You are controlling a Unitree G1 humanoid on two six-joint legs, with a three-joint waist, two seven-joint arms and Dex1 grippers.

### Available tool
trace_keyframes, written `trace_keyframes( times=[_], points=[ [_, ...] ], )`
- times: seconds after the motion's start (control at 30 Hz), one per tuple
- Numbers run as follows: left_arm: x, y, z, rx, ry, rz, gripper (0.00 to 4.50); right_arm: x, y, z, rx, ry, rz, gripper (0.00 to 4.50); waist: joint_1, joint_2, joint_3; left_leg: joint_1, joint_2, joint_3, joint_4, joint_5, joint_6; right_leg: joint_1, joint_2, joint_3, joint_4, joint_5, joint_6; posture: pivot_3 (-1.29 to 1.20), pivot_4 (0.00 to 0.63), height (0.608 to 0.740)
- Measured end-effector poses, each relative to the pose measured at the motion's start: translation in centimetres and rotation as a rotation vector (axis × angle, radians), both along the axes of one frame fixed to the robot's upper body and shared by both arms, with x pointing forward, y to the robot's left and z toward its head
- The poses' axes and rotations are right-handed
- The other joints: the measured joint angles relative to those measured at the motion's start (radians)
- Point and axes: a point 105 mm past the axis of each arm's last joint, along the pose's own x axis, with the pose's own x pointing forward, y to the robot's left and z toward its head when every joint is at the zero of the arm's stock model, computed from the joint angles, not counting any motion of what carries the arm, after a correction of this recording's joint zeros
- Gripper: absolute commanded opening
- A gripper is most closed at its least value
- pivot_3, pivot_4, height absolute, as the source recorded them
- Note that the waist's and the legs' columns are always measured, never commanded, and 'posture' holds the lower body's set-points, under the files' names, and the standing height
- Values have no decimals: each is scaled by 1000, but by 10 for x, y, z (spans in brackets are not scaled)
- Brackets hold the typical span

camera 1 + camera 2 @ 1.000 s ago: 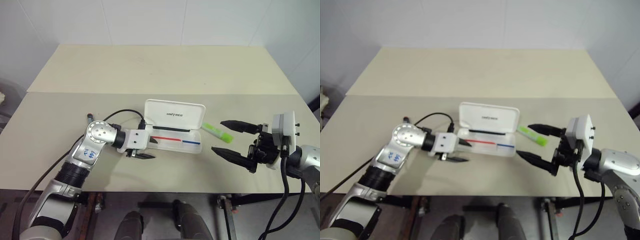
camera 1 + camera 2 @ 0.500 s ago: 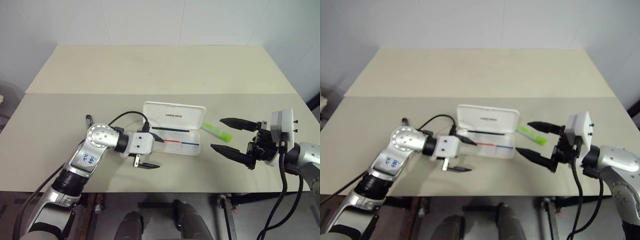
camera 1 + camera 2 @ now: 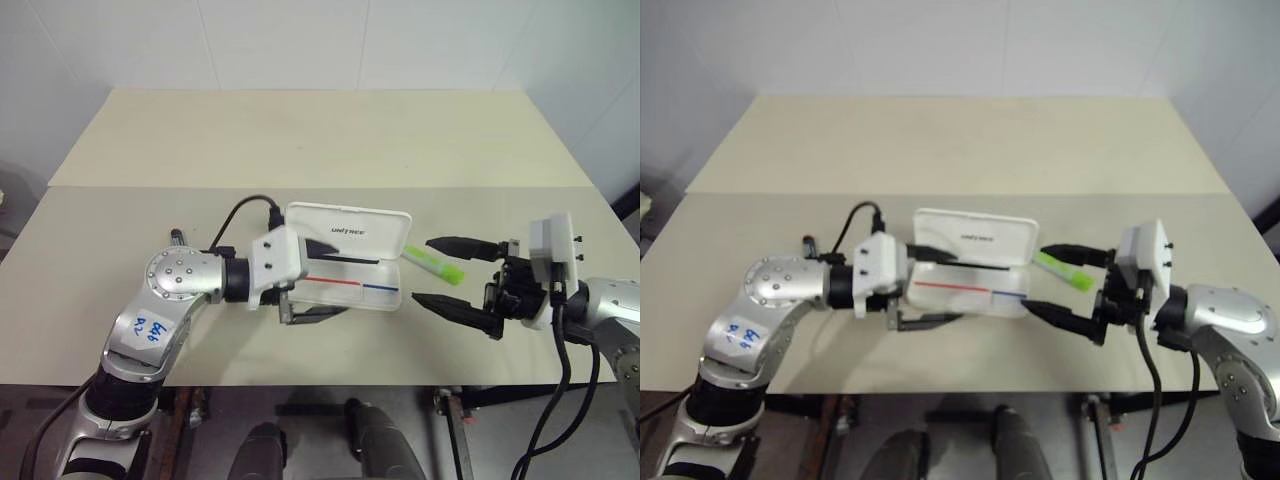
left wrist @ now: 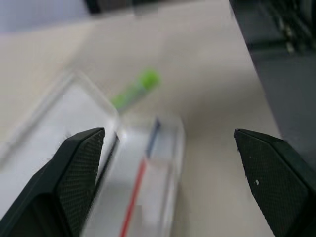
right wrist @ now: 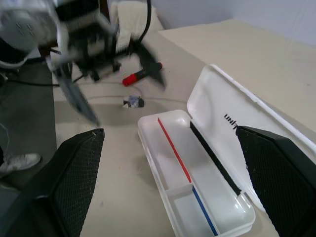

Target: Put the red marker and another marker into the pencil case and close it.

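The pencil case (image 3: 349, 229) lies open mid-table, lid standing back, its tray (image 5: 197, 197) holding no marker. My left gripper (image 3: 340, 279) hovers open over the tray's left end with nothing between its fingers (image 4: 74, 173). The red marker (image 5: 140, 75) lies on the table to the left of the case; in the eye views only its dark end (image 3: 178, 237) shows behind my left arm. The green marker (image 3: 436, 265) lies just right of the case. My right gripper (image 3: 421, 270) stands open and level at the green marker's right, one finger on each side of it, not touching.
A small grey lump (image 5: 133, 102) sits on the table between the red marker and the case. The table's front edge (image 3: 330, 383) runs close below both grippers. A seam (image 3: 300, 187) crosses the table behind the case.
My left gripper has risen off the table, turned at the wrist and opened wider, now over the case's left end. My right gripper has moved a little left, toward the case, and stayed open.
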Motion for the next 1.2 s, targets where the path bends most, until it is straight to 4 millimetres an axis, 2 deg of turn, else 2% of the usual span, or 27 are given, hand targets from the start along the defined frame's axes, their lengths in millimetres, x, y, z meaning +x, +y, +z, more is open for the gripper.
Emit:
trace_keyframes(
  times=[0.13,0.3,0.43,0.6,0.73,0.83,0.93,1.03,1.2],
  points=[
    [13,20,26,-108,-43,177,4482,0,3,-1,7,91,67,4500,-7,-1,0,0,0,0,0,0,0,1,1,0,1,0,0,0,150,740],
    [32,62,54,-222,-161,502,4482,13,8,11,-1,16,115,4500,-19,-2,1,1,0,-4,1,1,-1,1,-1,-4,1,1,0,0,150,740],
    [42,91,56,-287,-152,756,4482,20,10,11,18,31,161,4500,-19,-3,1,1,0,-3,1,0,-1,0,-1,-3,-1,11,13,0,150,740],
    [48,116,34,-373,-34,1021,4482,21,16,12,39,57,231,4500,-18,-3,2,0,0,-3,1,-1,-1,-2,-1,-3,-1,11,13,0,150,740],
    [48,148,18,-413,8,1253,4482,23,24,12,103,50,253,4500,-19,-3,2,1,0,-2,1,-2,-2,-2,-1,-3,-2,11,13,0,150,740],
    [45,164,0,-395,46,1361,4482,24,26,15,168,42,243,4500,-18,-3,2,1,0,-2,1,-2,-2,-2,-1,-3,-2,11,13,0,150,740],
    [39,178,-24,-354,96,1471,4482,19,22,1,178,97,232,4500,-14,-4,1,1,0,-2,1,-2,-2,-2,-1,-3,-3,11,13,0,150,740],
    [39,186,-48,-335,175,1555,4482,17,18,-12,168,130,210,4500,-11,-4,1,0,0,-2,3,-2,-2,-1,-1,-3,-4,11,13,0,150,740],
    [43,189,-67,-347,247,1627,4482,15,18,-14,154,115,192,4500,-13,-4,1,1,0,-1,4,-2,-2,0,-1,-3,-5,10,8,0,150,740]
  ],
)
